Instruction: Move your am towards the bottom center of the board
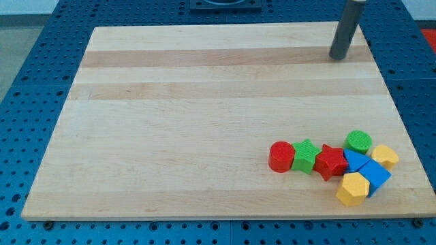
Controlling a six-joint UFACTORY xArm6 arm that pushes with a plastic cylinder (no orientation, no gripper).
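Observation:
My tip rests on the wooden board near the view's top right corner, far from all the blocks. The blocks cluster at the view's bottom right: a red cylinder, a green star, a red star, a green cylinder, a yellow heart-like block, a blue triangular block, a blue cube and a yellow hexagon. They touch one another in a tight group.
The board lies on a blue perforated table that shows on all sides. A dark mount sits at the view's top centre beyond the board.

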